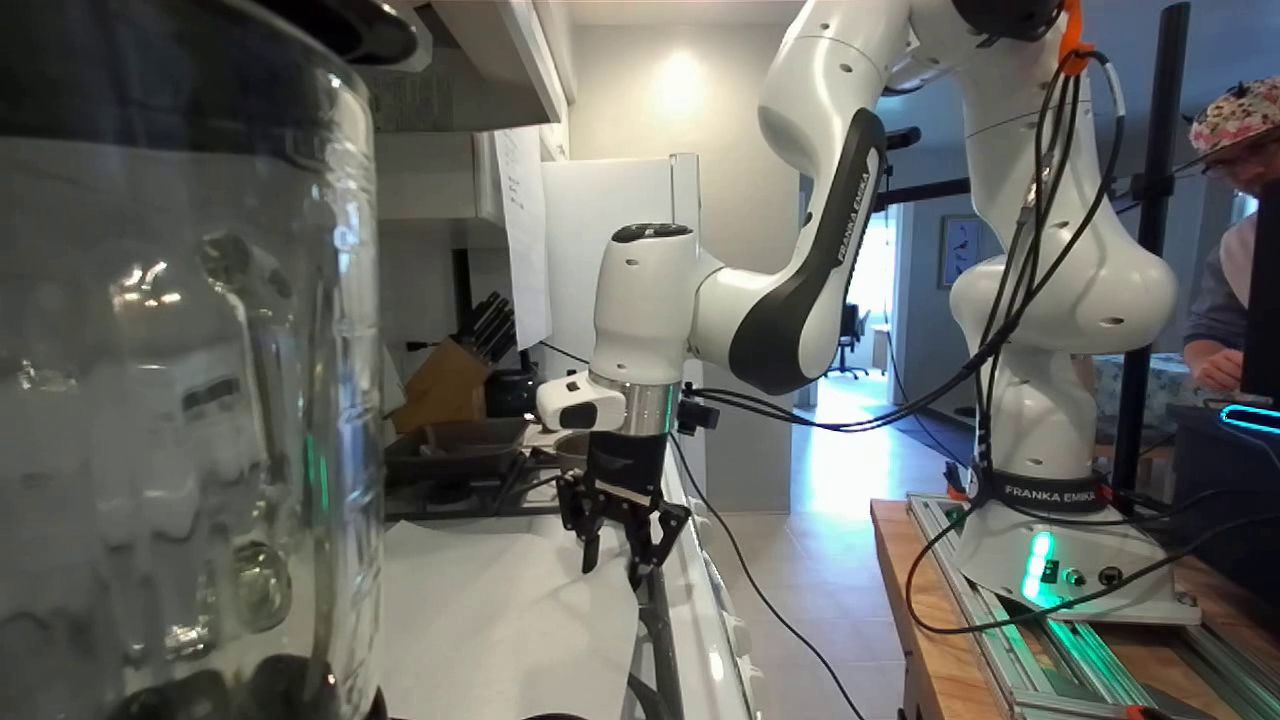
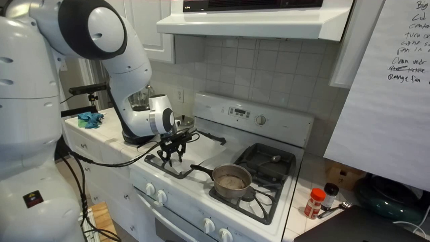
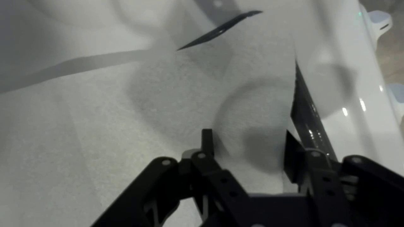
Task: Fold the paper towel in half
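Note:
The paper towel (image 1: pixel 490 620) is a thin white sheet lying over a burner grate (image 1: pixel 655 640) on the stove. It shows in an exterior view beyond the gripper (image 2: pixel 206 148) and fills much of the wrist view (image 3: pixel 107 132). My gripper (image 1: pixel 613 570) points down, low over the towel's front part, and shows in both exterior views (image 2: pixel 175 162). In the wrist view the fingers (image 3: pixel 247 142) stand apart with the sheet's surface seen below. The right finger is by the towel's edge and the dark grate bar. Whether the tips touch the sheet I cannot tell.
A saucepan (image 2: pixel 231 181) stands on the front burner, its handle pointing toward the towel. A dark baking pan (image 2: pixel 263 163) with a spoon sits behind it. A blender jar (image 1: pixel 190 400) stands close to an exterior camera. Two spice jars (image 2: pixel 315 203) are on the counter.

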Available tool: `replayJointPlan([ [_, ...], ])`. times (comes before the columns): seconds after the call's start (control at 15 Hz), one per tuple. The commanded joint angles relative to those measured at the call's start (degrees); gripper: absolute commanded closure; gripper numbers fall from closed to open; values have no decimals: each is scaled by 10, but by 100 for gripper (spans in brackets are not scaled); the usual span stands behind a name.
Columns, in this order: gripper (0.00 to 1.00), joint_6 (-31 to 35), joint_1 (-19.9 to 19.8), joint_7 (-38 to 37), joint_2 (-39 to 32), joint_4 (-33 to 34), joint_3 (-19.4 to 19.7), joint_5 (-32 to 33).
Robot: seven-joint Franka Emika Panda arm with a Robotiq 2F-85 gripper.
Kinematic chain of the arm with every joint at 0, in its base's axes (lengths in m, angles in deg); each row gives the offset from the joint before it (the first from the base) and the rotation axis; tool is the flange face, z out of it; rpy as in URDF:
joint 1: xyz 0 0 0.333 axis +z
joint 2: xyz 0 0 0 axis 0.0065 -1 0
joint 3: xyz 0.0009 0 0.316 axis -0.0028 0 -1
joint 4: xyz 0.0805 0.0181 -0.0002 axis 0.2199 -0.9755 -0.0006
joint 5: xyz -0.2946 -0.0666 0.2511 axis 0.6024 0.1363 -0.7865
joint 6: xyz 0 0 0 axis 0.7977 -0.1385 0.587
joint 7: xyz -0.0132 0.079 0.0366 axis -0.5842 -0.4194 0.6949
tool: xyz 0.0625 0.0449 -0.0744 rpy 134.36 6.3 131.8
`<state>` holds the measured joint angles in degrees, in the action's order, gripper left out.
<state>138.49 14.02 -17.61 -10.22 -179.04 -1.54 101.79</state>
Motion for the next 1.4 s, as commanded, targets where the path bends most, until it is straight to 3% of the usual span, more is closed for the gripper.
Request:
replayJointPlan([
  [0.0, 61, -33, -11, 49, 34, -9, -31, -85],
  [0.07, 74, -56, -15, 74, 40, -5, -41, -124],
  [0.33, 99, -142, -20, 146, 68, 23, -46, -226],
  [0.67, 100, -323, -24, 228, 89, 98, -20, -328],
  [0.93, 100, -458, -40, 319, 45, 187, 10, -408],
  [1.33, 100, -542, -65, 299, -82, 280, 24, -469],
])
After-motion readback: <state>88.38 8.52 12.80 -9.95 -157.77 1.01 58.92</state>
